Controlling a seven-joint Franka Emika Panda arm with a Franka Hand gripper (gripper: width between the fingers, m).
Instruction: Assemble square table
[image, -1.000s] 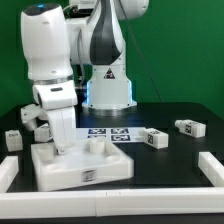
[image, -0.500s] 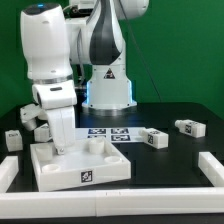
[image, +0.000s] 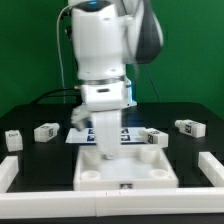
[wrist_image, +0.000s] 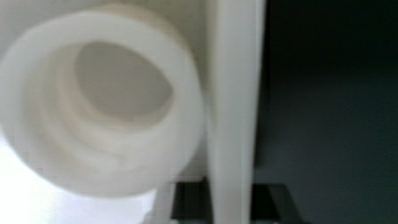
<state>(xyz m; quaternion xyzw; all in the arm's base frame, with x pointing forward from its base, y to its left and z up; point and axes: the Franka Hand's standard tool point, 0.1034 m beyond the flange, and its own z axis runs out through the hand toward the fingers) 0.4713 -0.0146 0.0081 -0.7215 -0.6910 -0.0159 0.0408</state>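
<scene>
Heads up on where you're at. The gripper is clenched, jaws close together, straight down on the panel. It looks to be pinching a thin upright wall of the panel, and you can see the wall between the fingers in the wrist view.

The panel lies flat on the table, about midway along the edge nearest the exterior camera, sockets facing up. The wrist view is mostly one round socket right beside the fingers.

What matters for your next move is that the panel is directly under the gripper, not off to a side. All the legs are loose on the table and none is in a socket yet. The nearest leg is by the panel's back corner on the exterior view's right, on the marker board. My guess is you'd let go, then go that way. It looks to lie on its side, but its long axis is too small for me to tell.

For writing, there are only black-and-white tags: one on the panel's front edge, plus those on the legs and board. There's no brand or readable text.
</scene>
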